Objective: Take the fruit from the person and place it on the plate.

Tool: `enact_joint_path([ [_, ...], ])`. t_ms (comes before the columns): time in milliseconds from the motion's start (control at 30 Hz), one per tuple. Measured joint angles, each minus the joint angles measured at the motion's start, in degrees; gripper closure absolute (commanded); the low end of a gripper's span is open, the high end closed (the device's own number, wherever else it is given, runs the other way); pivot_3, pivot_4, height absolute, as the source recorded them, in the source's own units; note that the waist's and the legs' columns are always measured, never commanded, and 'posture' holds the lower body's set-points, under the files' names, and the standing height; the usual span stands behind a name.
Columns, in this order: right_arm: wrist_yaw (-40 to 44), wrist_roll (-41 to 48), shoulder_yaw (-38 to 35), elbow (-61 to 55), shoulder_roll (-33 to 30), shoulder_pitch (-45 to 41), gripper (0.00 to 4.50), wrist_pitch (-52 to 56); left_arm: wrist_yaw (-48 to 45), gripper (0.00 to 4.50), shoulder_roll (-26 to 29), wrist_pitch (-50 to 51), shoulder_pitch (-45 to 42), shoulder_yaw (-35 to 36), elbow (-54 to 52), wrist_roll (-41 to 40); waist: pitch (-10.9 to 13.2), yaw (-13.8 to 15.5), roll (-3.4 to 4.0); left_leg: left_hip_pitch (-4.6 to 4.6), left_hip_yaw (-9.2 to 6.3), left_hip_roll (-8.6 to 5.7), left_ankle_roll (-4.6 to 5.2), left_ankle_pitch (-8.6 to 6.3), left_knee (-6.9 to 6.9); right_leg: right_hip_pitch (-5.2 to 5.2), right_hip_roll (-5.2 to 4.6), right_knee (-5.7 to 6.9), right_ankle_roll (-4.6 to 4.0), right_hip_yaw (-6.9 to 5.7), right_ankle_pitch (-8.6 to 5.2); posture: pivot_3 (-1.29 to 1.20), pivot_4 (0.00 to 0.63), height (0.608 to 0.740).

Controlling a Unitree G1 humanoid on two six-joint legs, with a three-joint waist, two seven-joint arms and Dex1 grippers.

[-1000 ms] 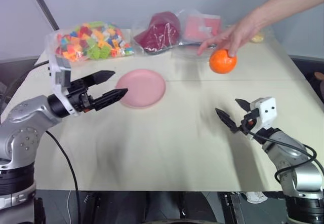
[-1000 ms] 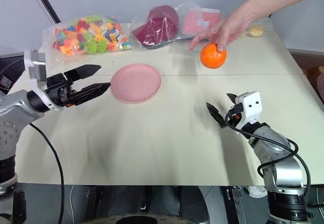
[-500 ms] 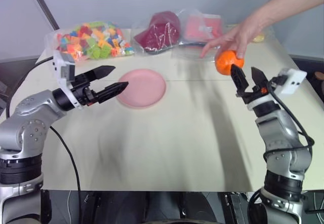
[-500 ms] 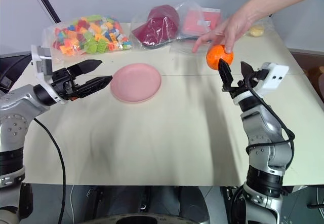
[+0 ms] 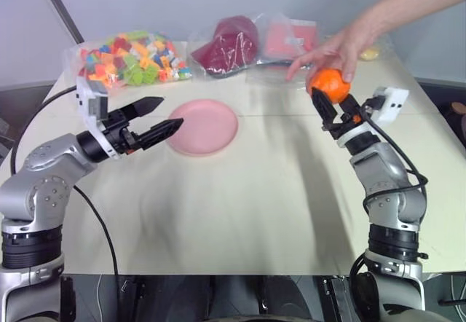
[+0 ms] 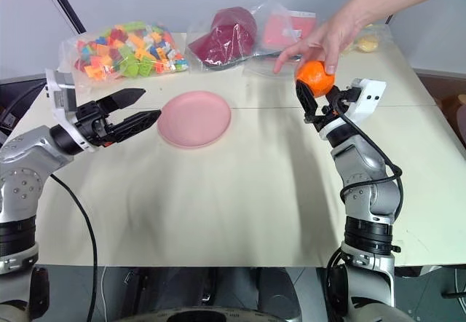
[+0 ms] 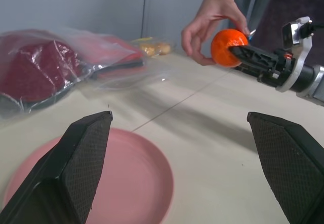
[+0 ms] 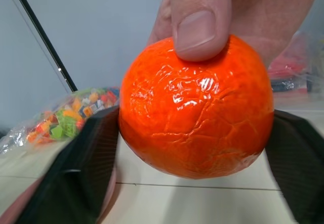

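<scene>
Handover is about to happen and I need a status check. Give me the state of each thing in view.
fruit: held up by the person's hand, between the right claw's fingers.
right claw: open, fingers flanking the fruit.
left claw: open, empty, beside the plate.
plate: flat on the table, nothing on it.

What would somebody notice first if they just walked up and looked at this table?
Probably the bright orange fruit, held in a person's hand above the table's far right side, with the right gripper reaching up so a black finger sits on each side of it. Next comes the pink plate lying near the middle of the table, just ahead of the open left gripper. A bag of colourful blocks sits at the far left.
</scene>
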Motion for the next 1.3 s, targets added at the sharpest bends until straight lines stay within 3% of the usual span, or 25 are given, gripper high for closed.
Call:
enact_joint_path([
  [200, 0.54, -0.43, 0.43, 0.12, -0.09, -0.39, 1.23, -0.12, 0.43, 0.0, 0.0, -0.56, 0.46, 0.01, -0.29, -0.01, 0.0, 0.0, 0.0, -0.01, 0.0, 0.0, 0.0, 0.0, 0.0, -0.01, -0.01, 0.0, 0.0, 0.0, 0.0, 0.0, 0.15, 0.74],
  [367, 4.48, -8.55, 10.03, 0.4, -3.93, -0.04, 1.23, -1.12, 0.31, 0.0, 0.26, -0.85, 0.75, 0.07, -0.23, 0.74, 0.0, -0.12, 0.0, -0.01, 0.01, 0.0, 0.0, 0.0, -0.01, -0.04, 0.03, 0.0, 0.0, 0.01, 0.0, 0.0, 0.15, 0.74],
  [500, 7.76, -11.76, 18.54, 3.47, 0.04, -1.62, 1.23, -1.26, 0.16, 0.0, 1.26, -2.33, 3.15, 0.57, 0.61, 2.93, 0.01, -1.04, 0.01, -0.01, 0.0, 0.03, -0.08, 0.04, -0.02, -0.05, 0.02, 0.02, 0.0, 0.01, 0.0, 0.0, 0.15, 0.74],
  [633, 9.05, -16.49, 24.31, 10.74, 4.55, -8.38, 1.23, -4.87, 0.33, 0.0, 1.34, -4.69, 6.16, 2.0, 2.19, 5.45, 0.02, -1.45, 0.04, -0.04, -0.01, 0.02, -0.2, 0.11, -0.04, -0.12, 0.03, 0.03, -0.01, 0.02, 0.0, 0.0, 0.15, 0.74],
  [1067, 14.31, -23.27, 26.0, 36.32, 11.21, -17.21, 1.23, -16.15, 2.0, 0.0, 0.71, -7.33, 15.57, 6.6, 2.24, 8.02, 0.02, -1.46, 0.03, -0.06, -0.01, -0.01, -0.24, 0.13, -0.05, -0.13, -0.05, 0.01, -0.01, 0.02, 0.01, 0.0, 0.15, 0.74],
  [1133, 14.99, -24.24, 26.0, 38.52, 11.78, -18.37, 0.12, -17.85, 2.52, 0.0, 0.36, -7.37, 15.6, 6.8, 1.63, 7.97, 0.02, -1.46, 0.03, -0.06, -0.01, -0.01, -0.24, 0.13, -0.05, -0.13, -0.04, 0.01, -0.01, 0.02, 0.01, 0.0, 0.15, 0.74],
  [1300, 16.15, -24.84, 25.71, 39.89, 12.2, -19.17, 0.02, -19.99, 3.15, 0.0, -0.1, -7.37, 15.88, 6.85, 0.39, 7.9, 0.02, -1.44, 0.04, -0.06, -0.01, -0.01, -0.25, 0.13, -0.05, -0.13, -0.05, 0.01, -0.01, 0.02, 0.01, 0.0, 0.15, 0.74],
])
